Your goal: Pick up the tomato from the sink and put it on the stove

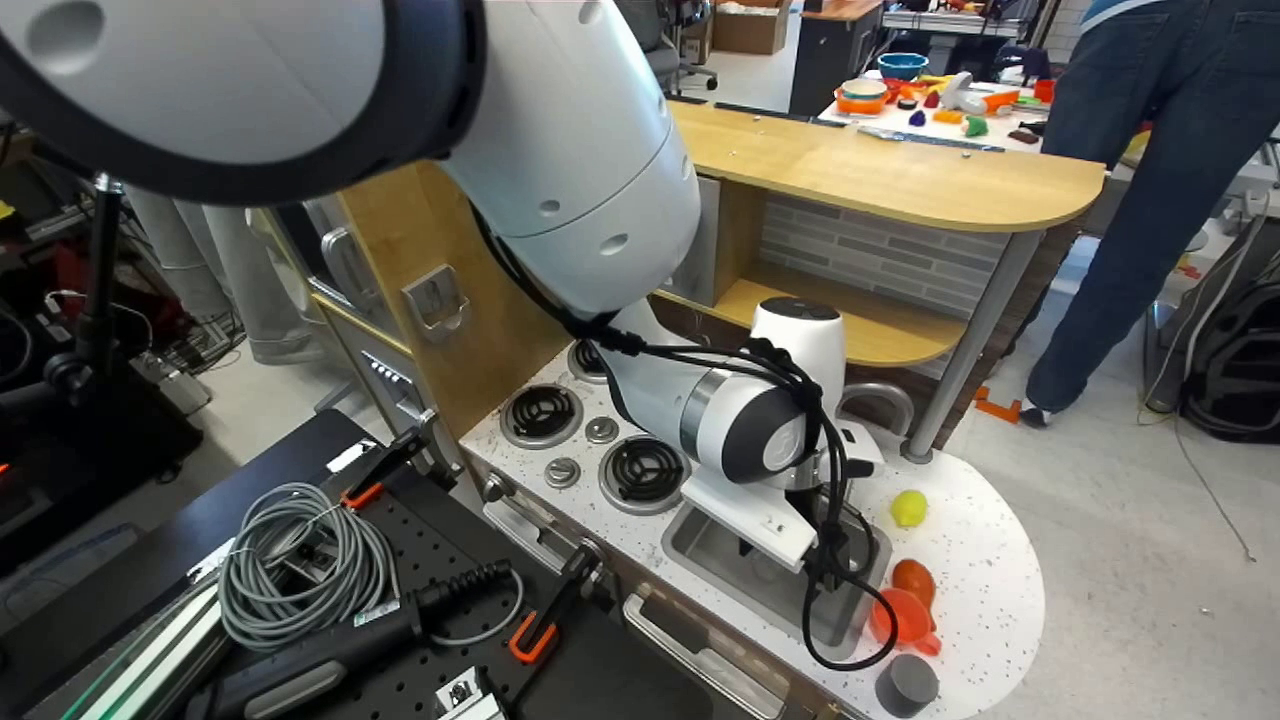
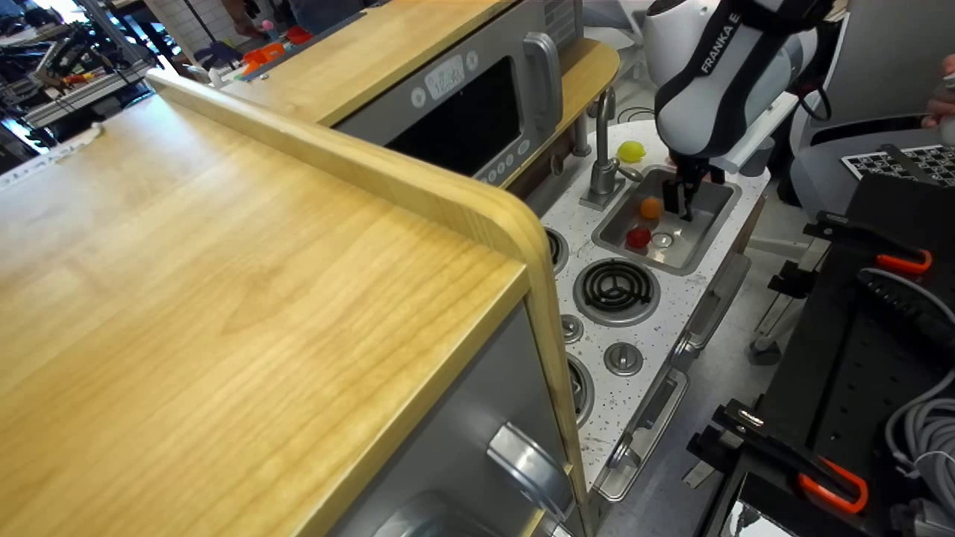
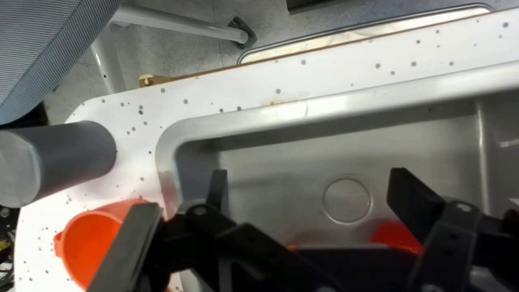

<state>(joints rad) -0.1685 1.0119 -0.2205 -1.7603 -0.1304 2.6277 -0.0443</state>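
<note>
Honestly, the aim looked off: the gripper (image 3: 309,180) hung over the sink (image 2: 690,242) with its fingers wide apart and nothing in its hold, framing bare metal and the drain (image 3: 347,200) rather than the tomato (image 2: 639,238). That lay on the sink floor beside the drain, and the wrist view had it partly hidden behind one finger. If the gripper came straight down from there, I reckoned, that finger might land on the tomato or shove it, and so round a thing on slick metal would likely roll. An orange (image 2: 650,207) sat near it, so a hasty sideways shift could knock that too, or squeeze both together. Black cable (image 1: 830,540) looped in front of the cup (image 1: 905,618) in an exterior view; I couldn't tell whether they touched, but a snag seemed possible on the way out. The sink looked smooth and dull grey, with rounded corners; the tomato was shiny and red, the cup thin-walled and plastic-looking, the counter (image 1: 990,560) white with dark specks. The stove burner (image 2: 616,291) nearest the sink was a flat black coil in a metal ring, ridged enough, I guessed, to steady a tomato if gently set.
</note>
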